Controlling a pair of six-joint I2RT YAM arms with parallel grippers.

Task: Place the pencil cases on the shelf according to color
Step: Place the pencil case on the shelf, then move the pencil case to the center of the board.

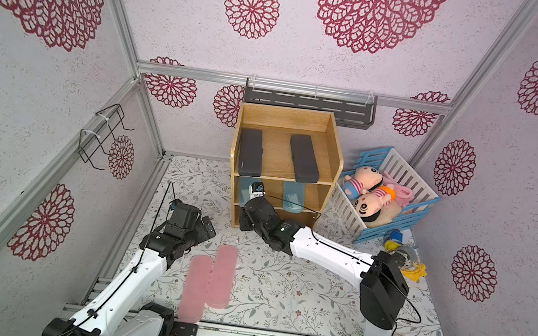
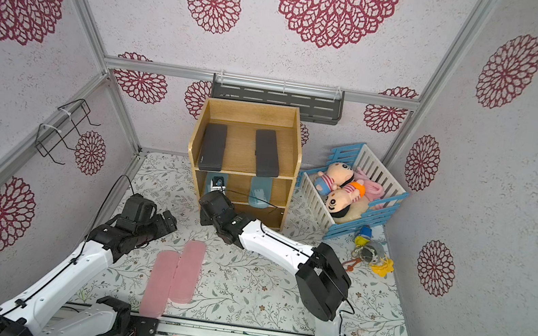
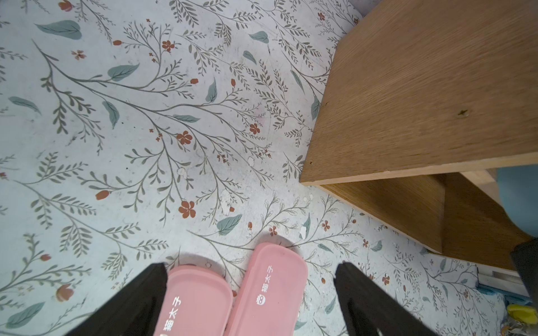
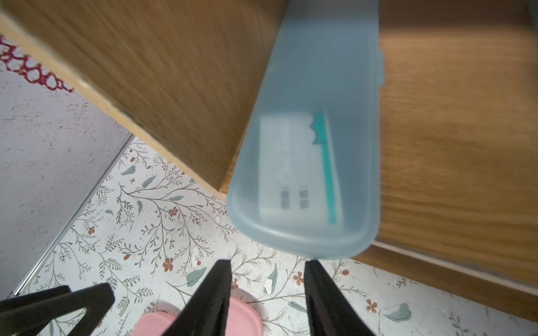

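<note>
The light-wood shelf (image 1: 333, 156) stands at the back of the floral mat. Two black pencil cases (image 1: 250, 152) (image 1: 304, 157) lie on its top tier. Two translucent blue cases lie on the middle tier; the right one (image 1: 293, 197) shows clearly, and the left one (image 4: 308, 145) overhangs the shelf edge. My right gripper (image 4: 266, 261) sits just in front of that case with its jaws apart and nothing between them. Two pink cases (image 1: 195, 287) (image 1: 223, 276) lie side by side on the mat. My left gripper (image 3: 251, 266) hovers open above their far ends.
A blue-and-white slatted crate (image 1: 432, 202) with plush dolls stands right of the shelf. Small yellow toys (image 1: 404, 263) lie in front of it. A grey slotted rack (image 1: 308, 105) hangs on the back wall, and a black wire rack (image 1: 104, 135) on the left wall.
</note>
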